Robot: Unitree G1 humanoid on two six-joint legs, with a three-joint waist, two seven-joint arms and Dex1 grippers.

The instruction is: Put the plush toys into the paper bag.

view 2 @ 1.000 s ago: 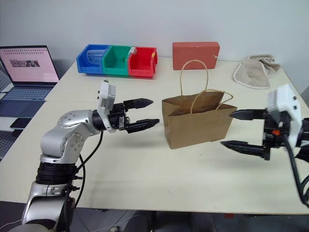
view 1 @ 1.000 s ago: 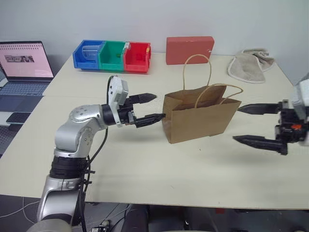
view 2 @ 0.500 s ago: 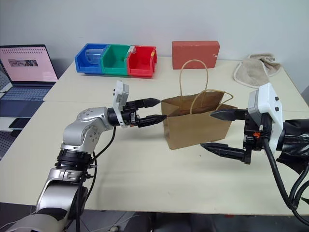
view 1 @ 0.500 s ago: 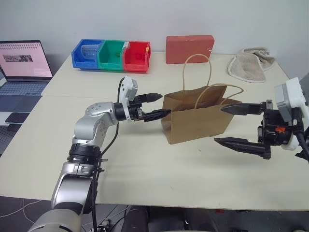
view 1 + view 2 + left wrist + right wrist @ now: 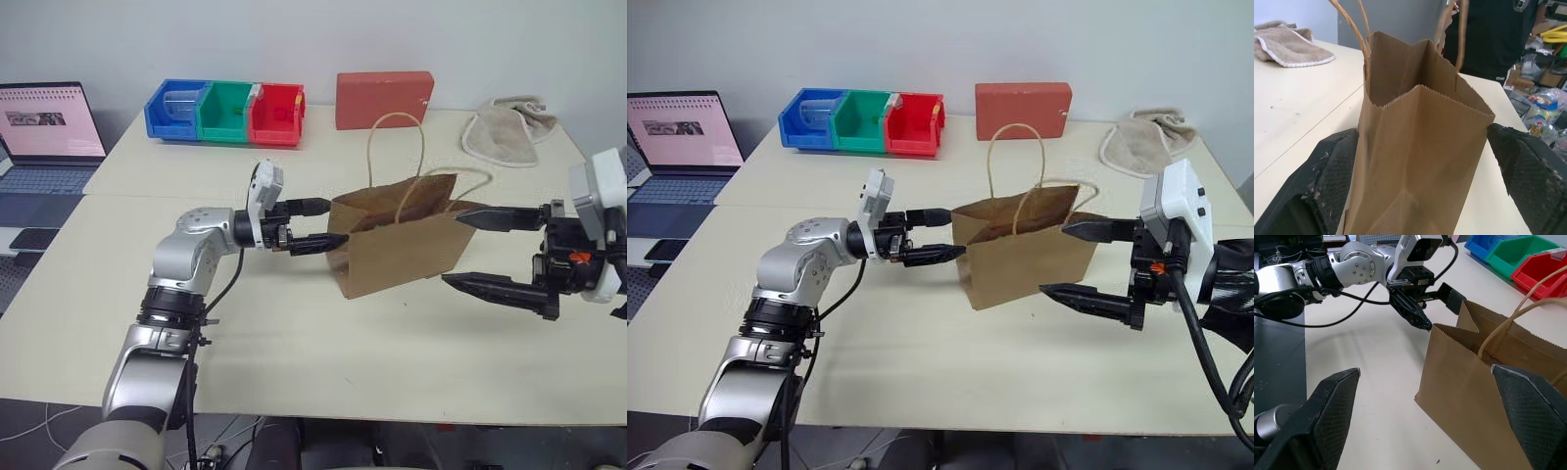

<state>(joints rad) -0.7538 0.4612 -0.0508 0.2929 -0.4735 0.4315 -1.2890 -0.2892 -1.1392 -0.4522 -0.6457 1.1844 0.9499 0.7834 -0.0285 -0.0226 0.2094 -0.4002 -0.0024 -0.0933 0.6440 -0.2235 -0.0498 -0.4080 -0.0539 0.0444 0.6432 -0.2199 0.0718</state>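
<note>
Both arms have closed in: left pincer (image 5: 315, 222) spread around the paper bag's (image 5: 402, 250) end on the worktop (image 5: 294, 333), right pincer (image 5: 495, 252) spread beside it; squeezing could tip the already tilted bag

Paper bag (image 5: 400, 245): plain brown kraft, standing on the cream table (image 5: 294, 333) near its middle, mouth open upward. The top edge is saw-toothed, with the narrow side panels creased inward into a V. The bag leans, its base lifted slightly at one end so the body sits tilted rather than square on the table. Two thin tan loop handles (image 5: 397, 147) rise from the long sides; one stands tall and nearly upright, the other droops lower toward the bag's right end. The interior, seen in the left wrist view, shows bare brown paper; its bottom is hidden.
</note>
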